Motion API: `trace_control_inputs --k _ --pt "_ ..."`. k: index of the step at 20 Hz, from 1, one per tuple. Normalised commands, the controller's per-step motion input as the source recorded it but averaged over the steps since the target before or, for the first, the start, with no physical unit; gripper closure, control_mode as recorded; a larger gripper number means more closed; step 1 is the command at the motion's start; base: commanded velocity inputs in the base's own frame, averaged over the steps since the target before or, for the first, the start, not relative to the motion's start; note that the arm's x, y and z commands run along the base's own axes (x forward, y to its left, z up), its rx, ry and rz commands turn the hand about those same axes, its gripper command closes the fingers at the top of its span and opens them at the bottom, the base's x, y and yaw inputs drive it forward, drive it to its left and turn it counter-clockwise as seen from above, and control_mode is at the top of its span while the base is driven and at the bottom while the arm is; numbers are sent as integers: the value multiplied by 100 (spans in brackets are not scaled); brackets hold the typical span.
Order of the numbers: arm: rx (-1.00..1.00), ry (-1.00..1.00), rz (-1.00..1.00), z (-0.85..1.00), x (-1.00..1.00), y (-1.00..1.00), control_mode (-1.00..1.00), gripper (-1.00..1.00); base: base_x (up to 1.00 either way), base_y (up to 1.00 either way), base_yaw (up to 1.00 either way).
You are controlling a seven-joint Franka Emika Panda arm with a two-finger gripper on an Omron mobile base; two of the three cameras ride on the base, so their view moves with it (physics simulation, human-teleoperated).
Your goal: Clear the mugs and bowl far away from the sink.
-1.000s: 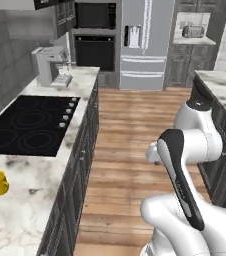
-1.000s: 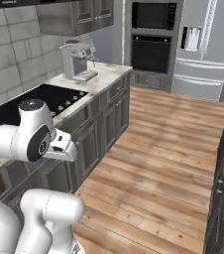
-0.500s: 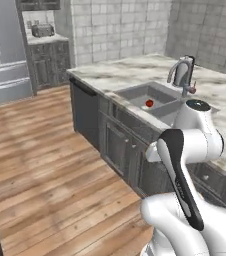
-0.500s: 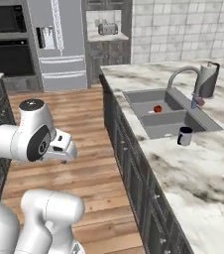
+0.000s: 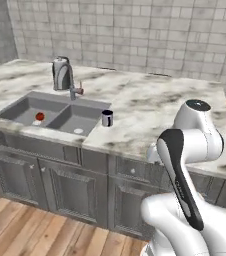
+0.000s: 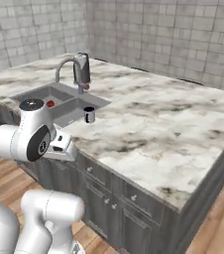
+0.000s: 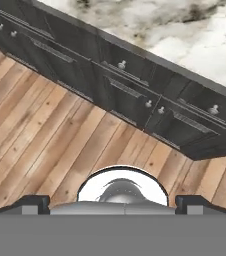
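1. The gripper (image 7: 113, 202) hangs low in front of the dark cabinets (image 7: 135, 95), over the wooden floor (image 7: 50, 145); its two dark tips sit far apart at the edges of the hand view, so the jaws are spread wide with nothing between them.
2. A light grey mug (image 5: 107, 118) with a dark inside stands upright on the marble counter (image 5: 155, 107), just beside the right-hand rim of the sink (image 5: 52, 112).
3. In the right base view the same mug (image 6: 89, 114) stands at the near corner of the sink (image 6: 59, 101), well apart from the arm.
4. A small red ball (image 5: 39, 116) lies in the left basin.
5. The curved metal tap (image 5: 62, 75) rises behind the basins.
6. No brand, label or writing can be read on anything.
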Motion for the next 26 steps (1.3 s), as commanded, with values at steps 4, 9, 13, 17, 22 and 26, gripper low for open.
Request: trace_control_inputs --k 4,9,13,17,22,26 --pt "0 0 0 0 0 0 100 -100 11 18 -88" --pt "0 0 0 0 0 0 100 -100 11 69 -55" --pt "0 0 0 0 0 0 100 -100 9 100 -23" --pt "0 0 0 0 0 0 100 -100 31 97 -17" --pt "0 0 0 0 0 0 100 -100 47 36 -20" --pt "0 0 0 0 0 0 100 -100 47 7 -28"
